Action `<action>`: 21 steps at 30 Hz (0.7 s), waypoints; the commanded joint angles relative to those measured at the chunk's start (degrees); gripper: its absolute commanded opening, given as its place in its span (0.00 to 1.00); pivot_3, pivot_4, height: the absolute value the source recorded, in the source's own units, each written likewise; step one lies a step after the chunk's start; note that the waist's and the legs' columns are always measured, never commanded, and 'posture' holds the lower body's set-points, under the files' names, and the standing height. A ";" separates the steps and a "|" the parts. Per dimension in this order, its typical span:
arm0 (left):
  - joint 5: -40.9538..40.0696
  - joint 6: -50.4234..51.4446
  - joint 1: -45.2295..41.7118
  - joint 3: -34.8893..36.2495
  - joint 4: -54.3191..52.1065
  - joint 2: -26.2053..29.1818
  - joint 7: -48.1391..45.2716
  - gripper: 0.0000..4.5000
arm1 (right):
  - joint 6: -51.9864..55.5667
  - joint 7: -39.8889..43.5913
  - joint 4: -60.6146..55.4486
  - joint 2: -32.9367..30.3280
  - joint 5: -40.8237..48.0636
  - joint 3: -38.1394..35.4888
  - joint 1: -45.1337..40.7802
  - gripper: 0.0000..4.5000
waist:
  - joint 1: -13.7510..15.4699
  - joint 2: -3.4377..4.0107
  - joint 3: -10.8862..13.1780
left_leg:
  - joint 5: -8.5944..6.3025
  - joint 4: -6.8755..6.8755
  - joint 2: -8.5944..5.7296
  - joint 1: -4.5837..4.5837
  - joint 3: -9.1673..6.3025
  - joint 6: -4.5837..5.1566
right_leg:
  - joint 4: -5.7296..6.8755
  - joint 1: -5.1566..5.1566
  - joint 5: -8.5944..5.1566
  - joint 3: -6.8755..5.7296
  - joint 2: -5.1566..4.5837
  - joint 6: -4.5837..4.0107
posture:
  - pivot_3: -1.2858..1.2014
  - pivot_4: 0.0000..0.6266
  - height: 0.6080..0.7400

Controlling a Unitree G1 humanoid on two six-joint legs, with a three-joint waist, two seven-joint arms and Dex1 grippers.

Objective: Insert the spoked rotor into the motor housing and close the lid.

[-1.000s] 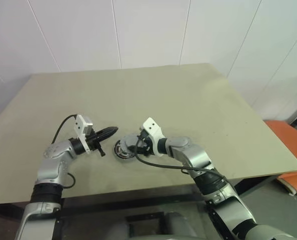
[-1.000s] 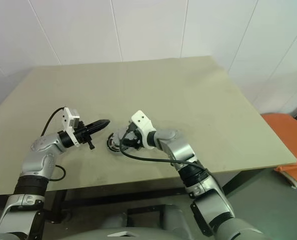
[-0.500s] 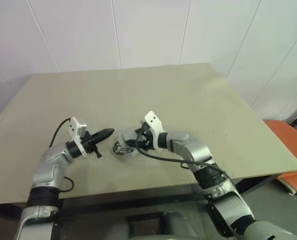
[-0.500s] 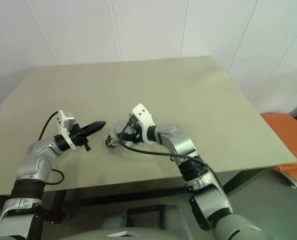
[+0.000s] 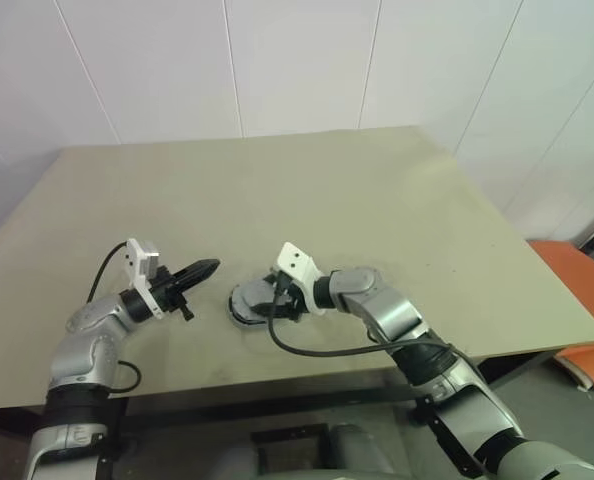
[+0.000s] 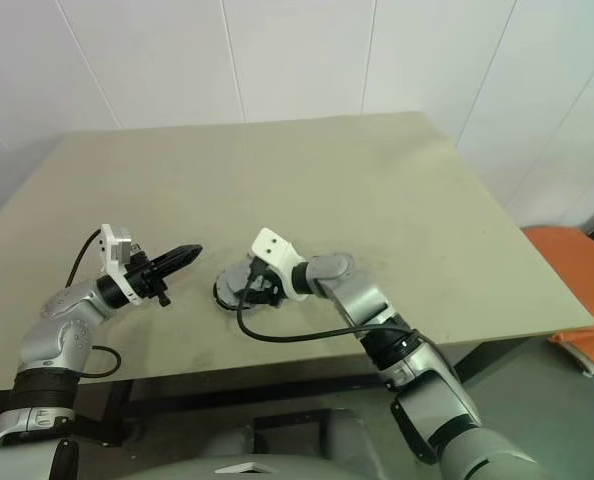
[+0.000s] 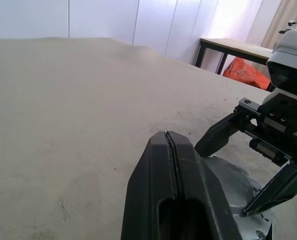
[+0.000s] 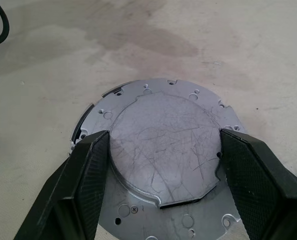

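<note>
Nearby, orange chair (image 5: 574, 290) beside table (image 5: 377, 190).

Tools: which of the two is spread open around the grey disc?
The right tool: its fingers straddle the motor housing. The left tool is shut, beside it.

The motor housing (image 8: 161, 150) lies flat on the tabletop (image 5: 377, 200), near the front edge. The right gripper (image 8: 161, 165) sits over it, jaws on either side. The left gripper (image 5: 205, 268) is just left of it.
</note>
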 commanded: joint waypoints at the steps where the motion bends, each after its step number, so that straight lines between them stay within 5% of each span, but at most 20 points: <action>1: -0.99 0.11 -0.40 0.82 -1.98 0.89 -0.60 0.00 | -0.54 1.28 -1.67 -0.42 -0.52 1.01 0.45 0.68 | 0.07 0.00 0.00 | 0.00 0.00 0.00 0.00 0.00 0.00 | -0.01 0.00 0.00 0.00 0.00 0.00 | 0.52 0.00 1.00; 21: 0.49 0.32 0.30 -0.34 -1.76 1.13 -1.99 0.00 | -3.56 0.79 -2.40 -0.28 -4.23 3.29 1.06 0.68 | 0.05 -0.02 -0.01 | 0.00 -0.16 -0.02 0.06 0.00 0.00 | -0.04 -0.01 -0.01 0.00 -0.01 0.00 | 0.52 0.00 1.00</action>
